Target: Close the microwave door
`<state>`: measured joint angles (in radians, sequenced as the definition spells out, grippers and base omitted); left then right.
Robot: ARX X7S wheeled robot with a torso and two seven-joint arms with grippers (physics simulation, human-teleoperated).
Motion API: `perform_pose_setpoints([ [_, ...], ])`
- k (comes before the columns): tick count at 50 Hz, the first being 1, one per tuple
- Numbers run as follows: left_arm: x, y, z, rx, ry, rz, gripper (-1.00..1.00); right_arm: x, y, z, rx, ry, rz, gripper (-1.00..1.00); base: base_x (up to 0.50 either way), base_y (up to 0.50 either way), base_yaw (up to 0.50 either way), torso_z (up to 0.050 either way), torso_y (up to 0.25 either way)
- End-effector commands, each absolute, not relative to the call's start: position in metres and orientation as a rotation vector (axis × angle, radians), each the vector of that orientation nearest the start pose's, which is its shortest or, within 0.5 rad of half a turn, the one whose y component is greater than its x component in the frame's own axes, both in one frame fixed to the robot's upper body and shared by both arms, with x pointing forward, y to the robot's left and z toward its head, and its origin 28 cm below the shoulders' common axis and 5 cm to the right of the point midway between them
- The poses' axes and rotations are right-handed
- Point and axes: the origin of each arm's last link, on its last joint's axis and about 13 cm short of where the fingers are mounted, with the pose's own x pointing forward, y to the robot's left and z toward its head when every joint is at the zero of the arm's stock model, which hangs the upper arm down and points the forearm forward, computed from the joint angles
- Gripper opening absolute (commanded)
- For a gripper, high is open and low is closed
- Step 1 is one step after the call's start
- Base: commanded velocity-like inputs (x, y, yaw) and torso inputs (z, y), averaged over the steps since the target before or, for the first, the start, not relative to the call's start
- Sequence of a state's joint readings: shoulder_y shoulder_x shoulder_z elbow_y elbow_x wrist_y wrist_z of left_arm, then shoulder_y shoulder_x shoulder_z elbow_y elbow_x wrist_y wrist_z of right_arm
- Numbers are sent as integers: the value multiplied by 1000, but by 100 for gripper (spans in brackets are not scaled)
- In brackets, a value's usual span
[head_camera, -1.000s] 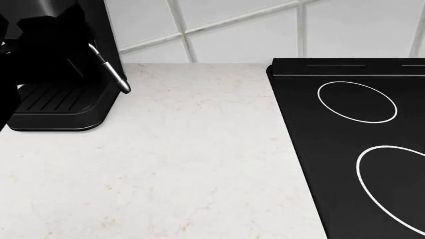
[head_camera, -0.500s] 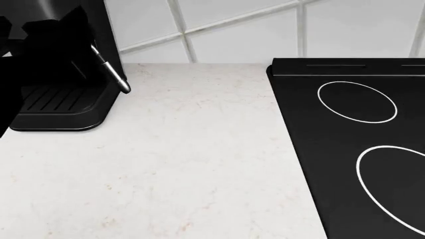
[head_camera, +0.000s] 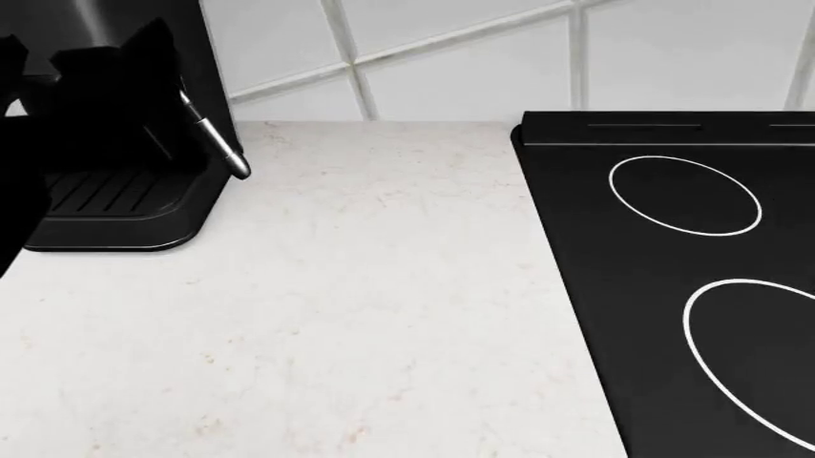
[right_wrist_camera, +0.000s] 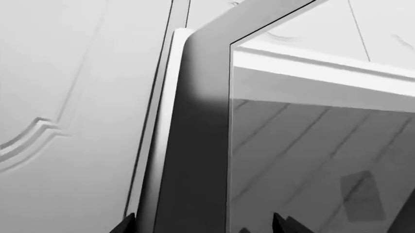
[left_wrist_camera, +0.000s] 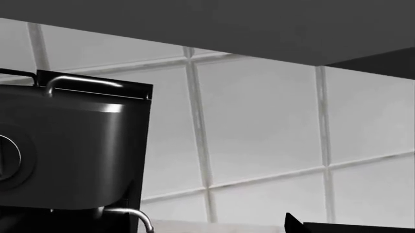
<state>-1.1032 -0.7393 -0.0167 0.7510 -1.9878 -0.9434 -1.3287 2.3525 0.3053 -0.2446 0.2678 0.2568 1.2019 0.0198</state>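
Observation:
The microwave door (right_wrist_camera: pixel 194 145) fills the right wrist view as a grey frame around a glass window (right_wrist_camera: pixel 311 160) that mirrors tile lines. It stands swung out from the white wall behind it. My right gripper (right_wrist_camera: pixel 207 224) is open, its two dark fingertips (right_wrist_camera: pixel 129 224) spread either side of the door's frame edge, close to it. My left gripper (head_camera: pixel 86 36) shows as a black shape at the head view's far left, in front of the coffee machine, with two pointed tips apart and nothing between them. The microwave is outside the head view.
A black espresso machine (head_camera: pixel 128 191) with a steam wand (head_camera: pixel 217 143) stands at the back left of the pale counter (head_camera: pixel 357 315). A black cooktop (head_camera: pixel 688 267) takes up the right side. Tiled wall behind. A dark grey overhang (left_wrist_camera: pixel 227 24) spans above the machine (left_wrist_camera: pixel 71 150).
My left arm's dark shape has moved down a little in the head view. The counter, machine and cooktop have not moved.

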Motion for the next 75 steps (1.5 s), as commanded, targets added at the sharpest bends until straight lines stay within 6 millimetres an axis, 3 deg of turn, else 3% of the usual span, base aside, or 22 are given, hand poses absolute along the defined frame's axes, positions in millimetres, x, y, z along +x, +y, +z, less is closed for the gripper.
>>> perform_pose_setpoints([
  [1,158,235,326,-138,-254,-102,100,171,-165,610,-68,-840,-112,100,0,0,0,0,0],
  [24,158,234,325,-133,-245,-105,100,194,-193,609,123,-807,-69,100,0,0,0,0,0],
  [40,157,234,324,-132,-245,-105,100,198,-196,610,191,-819,-22,100,0,0,0,0,0],
  [52,157,233,323,-126,-242,-106,100,197,-212,606,253,-813,12,100,0,0,0,0,0],
  [75,156,233,322,-123,-240,-111,100,214,-239,599,495,-825,94,100,0,0,0,0,0],
])
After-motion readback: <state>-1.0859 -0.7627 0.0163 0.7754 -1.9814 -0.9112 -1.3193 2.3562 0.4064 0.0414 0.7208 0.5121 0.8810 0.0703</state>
